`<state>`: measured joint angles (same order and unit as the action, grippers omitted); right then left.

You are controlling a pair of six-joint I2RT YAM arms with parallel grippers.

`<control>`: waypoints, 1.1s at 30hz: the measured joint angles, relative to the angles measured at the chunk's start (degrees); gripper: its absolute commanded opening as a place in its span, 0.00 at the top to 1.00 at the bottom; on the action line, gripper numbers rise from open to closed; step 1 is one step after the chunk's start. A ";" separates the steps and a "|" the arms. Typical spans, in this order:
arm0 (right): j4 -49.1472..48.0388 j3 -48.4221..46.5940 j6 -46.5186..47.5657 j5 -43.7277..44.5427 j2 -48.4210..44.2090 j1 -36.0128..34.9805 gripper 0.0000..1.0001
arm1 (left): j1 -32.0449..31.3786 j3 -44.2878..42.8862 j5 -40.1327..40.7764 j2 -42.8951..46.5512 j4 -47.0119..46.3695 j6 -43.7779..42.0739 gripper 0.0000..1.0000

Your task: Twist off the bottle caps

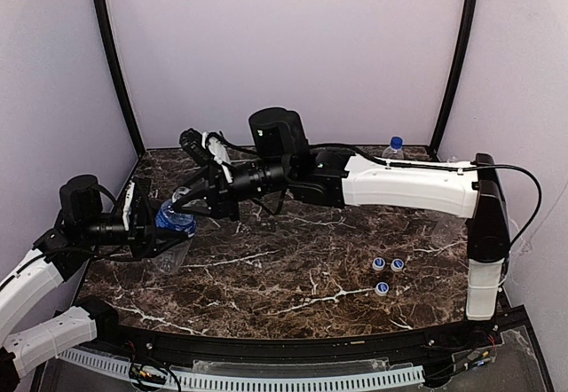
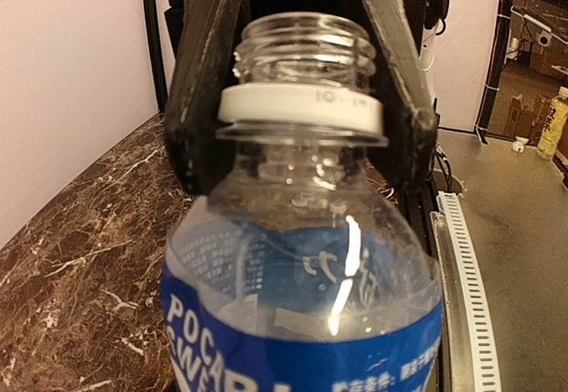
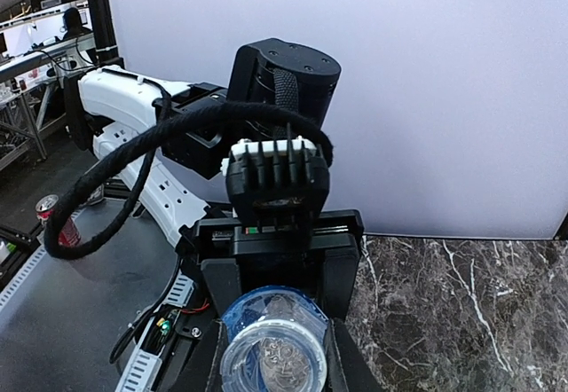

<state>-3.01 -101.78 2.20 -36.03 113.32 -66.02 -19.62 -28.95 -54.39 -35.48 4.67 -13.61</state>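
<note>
— What's the biggest thing here?
— The dark marble table. Next is the long right arm, which lies across the middle of the top view, from the right side over to the left.
— Does it get in the way?
— Yes. It hides most of the back bottle at the upper right. Only the bottle's shoulders and blue cap peek out.
— Where's the main bottle?
— The blue-label bottle is at the middle left, tipped and up off the table. The left pincer is round its body. The right pincer is closed on its neck, with fingers tight against the white ring. The bottle's mouth is open and its threads show.
— And the little things?
— Three loose caps lie together at the lower right, well apart from both pincers.
— What can't you see?
— In the left wrist view, the left pincer's fingers are hidden and the bottle's bottom is cut off.
</note>
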 measured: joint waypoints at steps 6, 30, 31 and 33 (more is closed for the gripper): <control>0.59 0.72 -2.25 0.33 -0.98 0.98 1.00 | -0.04 0.00 0.37 -0.07 -0.22 0.68 0.02; 47.69 0.92 -7.58 21.38 -38.56 38.38 1.00 | 0.50 5.64 6.88 5.29 -1.55 3.19 0.01; 48.24 -0.90 -7.15 23.43 -38.53 41.70 1.00 | 0.66 5.64 6.93 5.29 -1.70 3.34 0.01; 48.70 -3.96 -6.45 26.67 -37.29 47.12 1.00 | 1.16 5.64 6.91 5.31 -1.77 3.54 0.01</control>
<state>45.69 -105.73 -4.25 -9.37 76.03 -18.90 -18.46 -23.31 -47.48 -30.17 2.90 -10.07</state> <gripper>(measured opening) 0.290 0.987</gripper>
